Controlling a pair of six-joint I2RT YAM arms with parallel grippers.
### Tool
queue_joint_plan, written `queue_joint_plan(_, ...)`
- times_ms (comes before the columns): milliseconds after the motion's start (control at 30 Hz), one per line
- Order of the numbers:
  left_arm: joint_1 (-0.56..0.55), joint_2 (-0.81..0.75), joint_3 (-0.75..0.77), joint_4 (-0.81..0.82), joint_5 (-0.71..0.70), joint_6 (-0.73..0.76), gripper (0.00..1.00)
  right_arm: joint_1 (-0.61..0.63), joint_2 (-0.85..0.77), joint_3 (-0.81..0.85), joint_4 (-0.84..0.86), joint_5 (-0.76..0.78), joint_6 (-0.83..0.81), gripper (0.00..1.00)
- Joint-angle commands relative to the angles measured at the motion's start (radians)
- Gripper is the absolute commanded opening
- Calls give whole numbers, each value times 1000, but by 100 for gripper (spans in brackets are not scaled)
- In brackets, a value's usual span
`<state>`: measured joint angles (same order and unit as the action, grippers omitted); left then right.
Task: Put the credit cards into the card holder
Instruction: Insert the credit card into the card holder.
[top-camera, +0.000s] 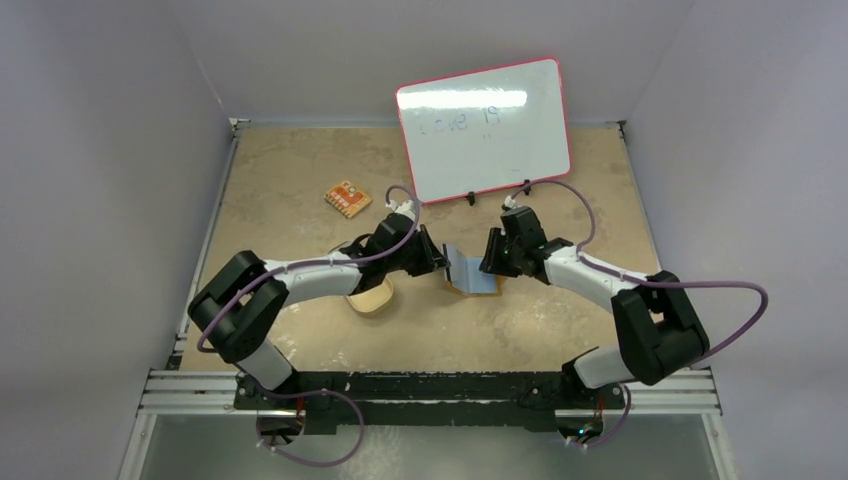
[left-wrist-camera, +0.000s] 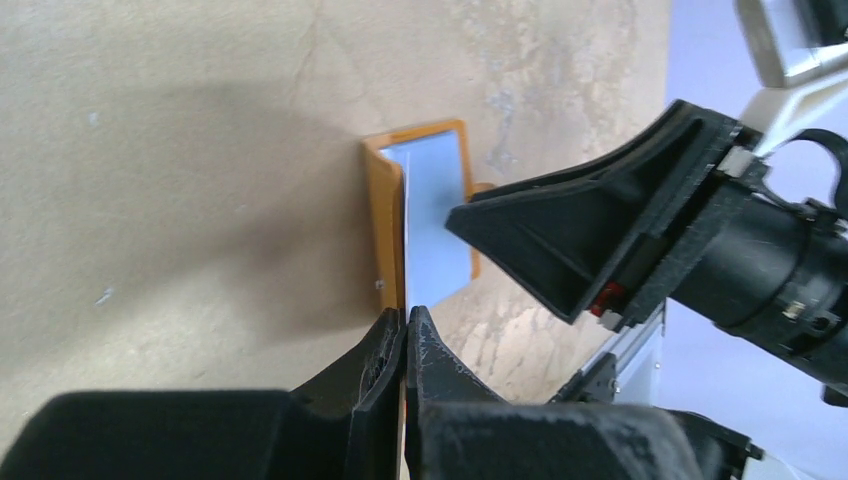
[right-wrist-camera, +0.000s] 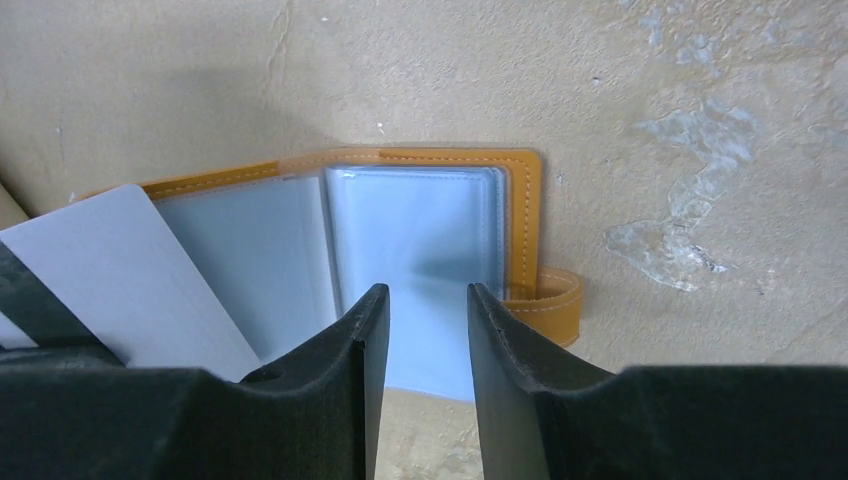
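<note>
The card holder (top-camera: 478, 281) lies open on the table between my two grippers, orange outside and pale blue-grey inside. My left gripper (top-camera: 437, 262) is shut on a thin grey credit card (left-wrist-camera: 405, 270), seen edge-on, with its far end over the holder's left half (left-wrist-camera: 383, 215). In the right wrist view the card (right-wrist-camera: 120, 270) slants in from the left over the holder (right-wrist-camera: 523, 215). My right gripper (right-wrist-camera: 420, 295) is open, its fingertips over the holder's right-hand clear pockets. The snap strap (right-wrist-camera: 556, 300) sticks out on the right. No other cards show.
A tan oval dish (top-camera: 374, 298) lies partly under my left arm. An orange patterned flat piece (top-camera: 347, 198) lies at the back left. A red-rimmed whiteboard (top-camera: 484, 128) stands at the back. My right gripper (left-wrist-camera: 600, 235) fills the right of the left wrist view.
</note>
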<state>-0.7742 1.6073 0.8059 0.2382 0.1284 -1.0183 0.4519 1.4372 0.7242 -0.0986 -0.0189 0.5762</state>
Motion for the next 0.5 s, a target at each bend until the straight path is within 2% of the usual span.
queue_joint_plan(0,3,21,33,-62,-60,65,0,-8,-1,-13,24,-7,-18,36)
queue_joint_plan(267,3,75,33,-24,-23,43,0,-8,1,-34,43,-24,-9,34)
queue_joint_plan(467,3,66,14,124,55,-75,0,-8,-6,-53,54,-29,-2,33)
